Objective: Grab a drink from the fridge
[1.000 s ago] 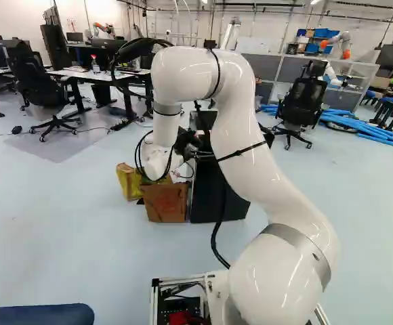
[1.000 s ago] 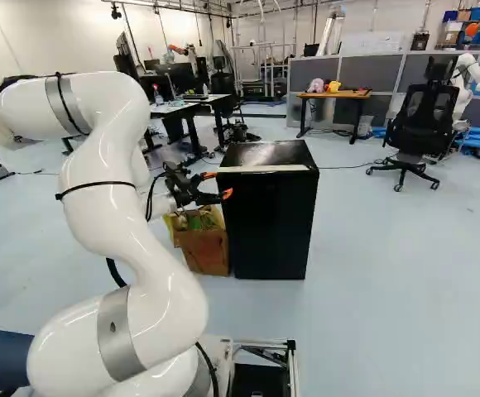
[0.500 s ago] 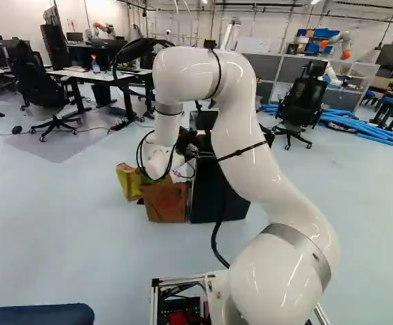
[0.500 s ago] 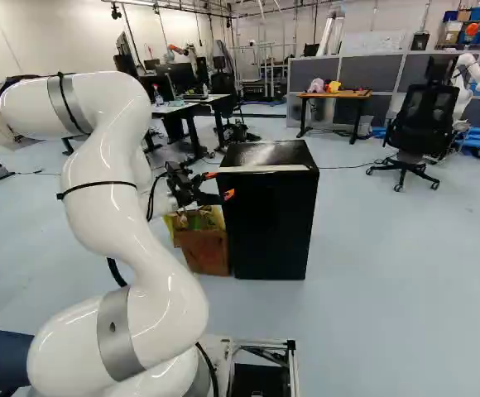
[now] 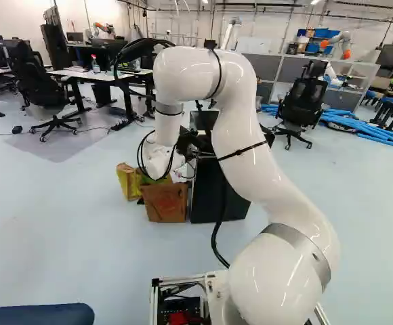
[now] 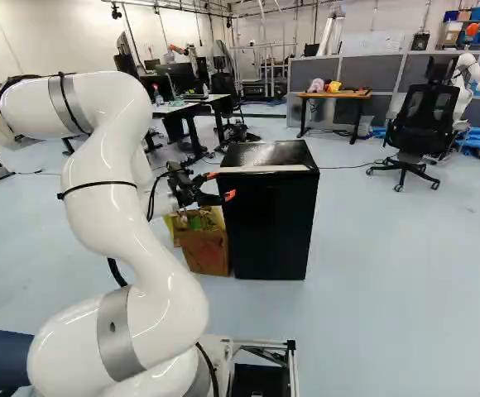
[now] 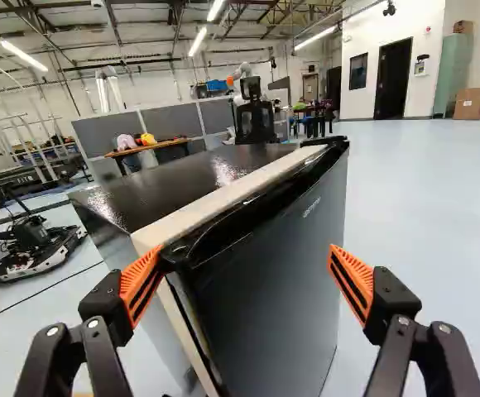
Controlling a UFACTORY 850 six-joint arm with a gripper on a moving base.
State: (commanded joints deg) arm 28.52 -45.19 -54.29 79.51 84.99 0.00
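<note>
In the right base view, my gripper (image 6: 221,185) stands at the near left upper side of the small black fridge (image 6: 269,217). The wrist view has the gripper (image 7: 247,253) open, its orange pads wide apart. One fingertip is at the upper corner of the fridge door (image 7: 277,289), by the dark seam beside the pale top strip; whether it touches is unclear. The other finger stands out in front of the door face. Nothing is gripped. The door looks closed or nearly so, and its inside is hidden. No drink can be made out.
A cardboard box (image 6: 205,250) and a yellow bag (image 5: 128,181) stand on the floor beside the fridge. Behind are an office chair (image 6: 423,124), a wooden-topped table (image 6: 334,94) and desks. Another robot (image 6: 468,74) stands at the far right of the right base view.
My gripper has shifted very slightly rightward and down against the fridge in the right base view, staying open. The base and fridge have not moved.
</note>
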